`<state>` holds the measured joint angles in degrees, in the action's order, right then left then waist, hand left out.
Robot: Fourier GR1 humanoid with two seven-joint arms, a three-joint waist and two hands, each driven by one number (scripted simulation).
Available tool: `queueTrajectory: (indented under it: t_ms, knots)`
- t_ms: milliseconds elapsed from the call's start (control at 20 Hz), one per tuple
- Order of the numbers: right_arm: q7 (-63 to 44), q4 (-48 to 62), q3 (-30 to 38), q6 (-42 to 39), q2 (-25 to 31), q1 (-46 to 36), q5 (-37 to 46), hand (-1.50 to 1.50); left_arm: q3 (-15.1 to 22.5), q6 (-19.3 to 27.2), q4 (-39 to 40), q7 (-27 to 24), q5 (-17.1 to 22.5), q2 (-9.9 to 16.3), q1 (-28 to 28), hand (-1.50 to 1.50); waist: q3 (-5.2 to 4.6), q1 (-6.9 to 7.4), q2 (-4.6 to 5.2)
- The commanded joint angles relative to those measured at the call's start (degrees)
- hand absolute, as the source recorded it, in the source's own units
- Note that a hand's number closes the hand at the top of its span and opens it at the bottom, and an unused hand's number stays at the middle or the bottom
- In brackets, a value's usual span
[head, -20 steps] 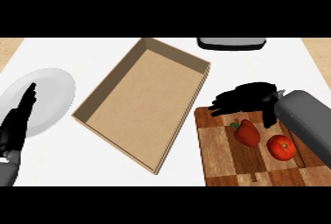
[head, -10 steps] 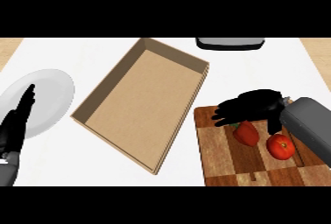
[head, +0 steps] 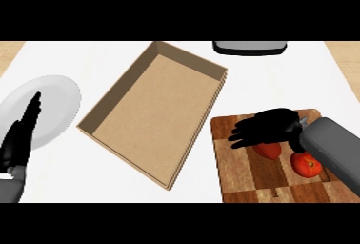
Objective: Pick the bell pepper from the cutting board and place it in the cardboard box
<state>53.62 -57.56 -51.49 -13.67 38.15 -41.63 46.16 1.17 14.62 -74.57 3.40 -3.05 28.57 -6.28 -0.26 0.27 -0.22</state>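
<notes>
At a white table [head: 281,76], the robot's right hand [head: 265,128] hovers over the upper part of a wooden cutting board [head: 243,176], its grey forearm coming in from the view's right edge. The black fingers [head: 243,136] are spread and bent slightly downward toward the left, closed on nothing that can be seen. Directly below the hand lies a red bell pepper [head: 268,150], its upper part hidden by the palm; whether the hand touches it cannot be told from this view. Just to the right of the pepper, also on the board, sits a round red tomato [head: 306,164], partly overlapped by the forearm. To the left of the board, with its near long wall just beside the board's upper left corner, lies an open cardboard box [head: 147,114], shallow and rectangular, set at an angle across the middle of the table, with only its brown floor showing inside. Farther left is a white plate [head: 56,102] near the table's edge. The left hand [head: 20,143] shows at the view's lower left, fingers straight and together, pointing up across the plate. A dark grey object [head: 249,46] with a lighter top sits at the table's far edge, cut off by the view's upper limit.
</notes>
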Motion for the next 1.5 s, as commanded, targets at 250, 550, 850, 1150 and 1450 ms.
queueTrajectory:
  t_ms: [250,550,850,1150,1450]
  knots:
    - [1.19,0.27,6.59,9.79,-5.17,7.54,1.28,1.5,-2.01,-3.11,-1.69,1.24,0.31,0.62,0.39,0.0,0.31,0.03,0.23]
    - [3.64,5.01,13.48,11.3,-8.62,2.92,1.92,1.5,-4.07,-4.24,3.33,0.16,-0.57,0.8,-3.3,0.0,0.29,0.02,0.4]
    - [-17.87,7.79,25.52,10.98,-8.92,5.63,-3.66,1.5,-3.11,-2.27,0.06,-0.95,-1.67,-0.52,1.0,0.0,0.29,-1.02,-0.17]
    - [-37.07,6.3,34.89,16.07,-8.23,2.59,-5.03,1.5,-3.19,-1.87,1.24,-0.57,-1.61,-1.84,0.07,0.0,0.17,-1.71,-0.29]
    - [-37.22,-6.96,40.04,17.32,-7.55,0.61,-8.64,1.5,-3.75,-3.1,0.15,-0.72,-1.73,-1.24,1.86,0.0,0.23,-0.87,-0.1]
